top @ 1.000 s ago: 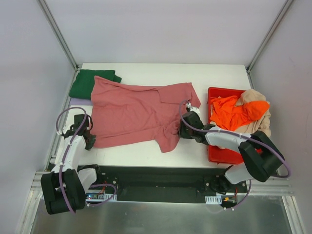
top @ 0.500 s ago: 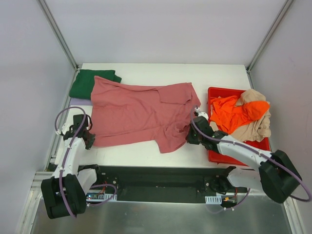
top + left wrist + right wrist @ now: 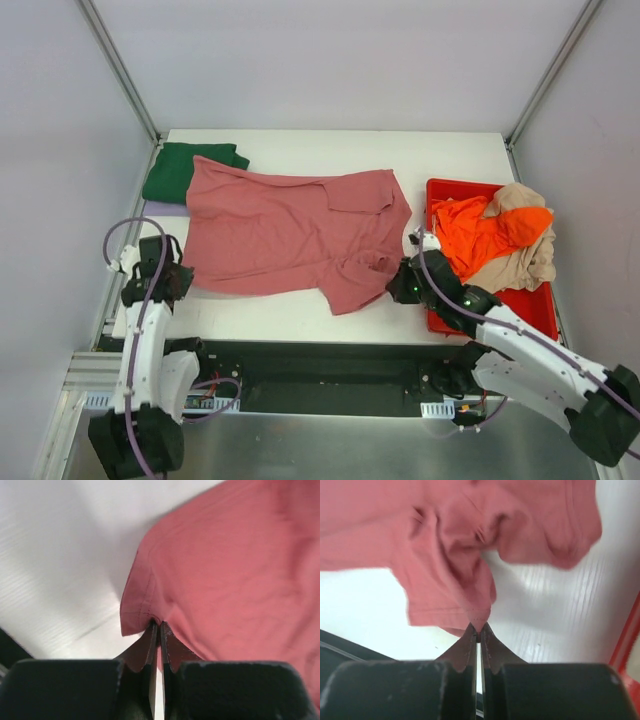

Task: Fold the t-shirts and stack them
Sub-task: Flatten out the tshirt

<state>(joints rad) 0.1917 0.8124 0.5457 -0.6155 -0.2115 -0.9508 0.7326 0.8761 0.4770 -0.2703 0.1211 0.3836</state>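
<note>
Two grippers: both pinch the near hem of the rose-red t-shirt (image 3: 290, 235), jaws pressed together on cloth.
Left gripper (image 3: 159, 626): nips the hem's corner by the near-left edge.
Right gripper (image 3: 479, 628): nips a bunched fold near the red bin (image 3: 445, 320).
Rose-red t-shirt: spread mid-counter, rumpled on its right.
Step in hand: judged flattening before the fold.
Next move: likely calls for an even outward pull.
Far-left corner: dark green t-shirt (image 3: 180, 170) over a pale lilac t-shirt (image 3: 160, 209).
Right edge: orange t-shirt (image 3: 485, 232) and beige t-shirt (image 3: 520, 262) in the bin.
</note>
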